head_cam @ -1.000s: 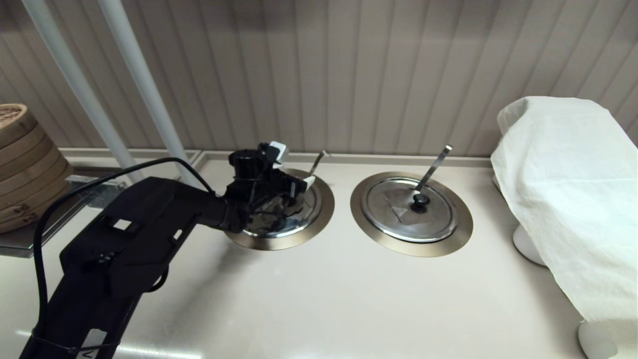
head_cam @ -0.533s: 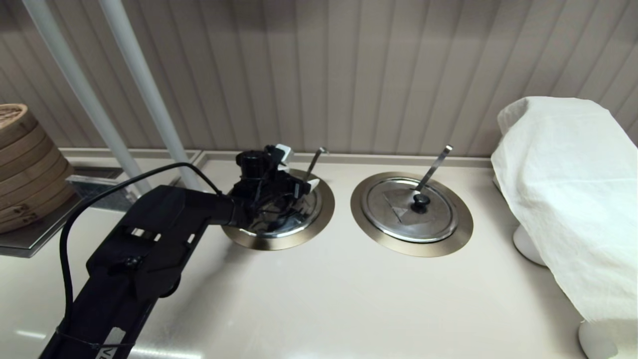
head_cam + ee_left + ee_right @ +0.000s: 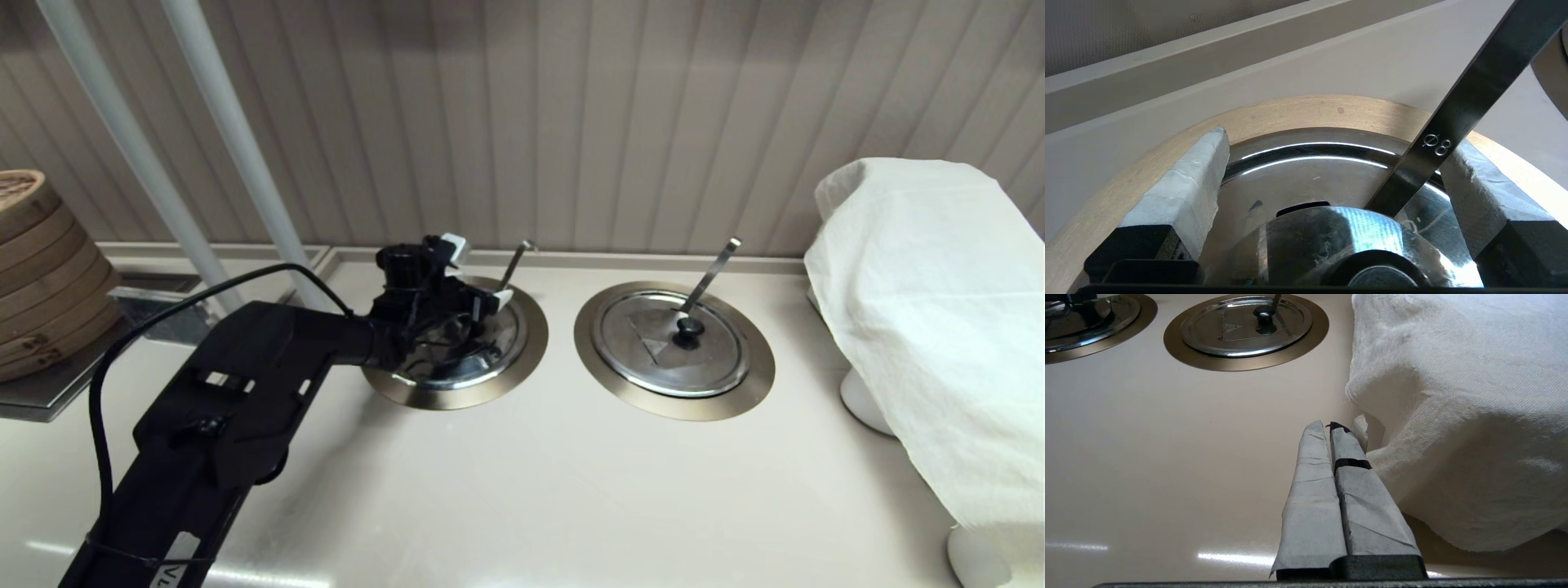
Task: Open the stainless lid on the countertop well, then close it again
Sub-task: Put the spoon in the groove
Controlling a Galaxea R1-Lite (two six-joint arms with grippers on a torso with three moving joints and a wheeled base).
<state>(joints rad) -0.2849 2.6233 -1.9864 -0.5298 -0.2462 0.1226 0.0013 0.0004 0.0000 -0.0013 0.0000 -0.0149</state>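
Note:
The stainless lid (image 3: 461,359) sits in the left countertop well, whose bronze-grey flange (image 3: 531,343) rings it. The hook-tipped ladle handle (image 3: 517,263) sticks up at its far side. My left gripper (image 3: 478,269) hangs low over this lid and is open. In the left wrist view its grey pads (image 3: 1188,183) stand wide apart on either side of the lid (image 3: 1306,179), with the black knob (image 3: 1380,273) between them near their base. The ladle handle (image 3: 1466,102) crosses in front of one pad. My right gripper (image 3: 1329,426) is shut and empty, low over the counter.
The twin lid (image 3: 671,343) with its straight handle (image 3: 712,273) lies in the right well. A white cloth-covered object (image 3: 931,310) stands at the right, close to my right gripper. Bamboo steamers (image 3: 41,269) and two white poles (image 3: 237,147) are at the left.
The left forearm has swung a little to the right. The gripper nudged right, then back left, staying over the lid. The lid has not moved.

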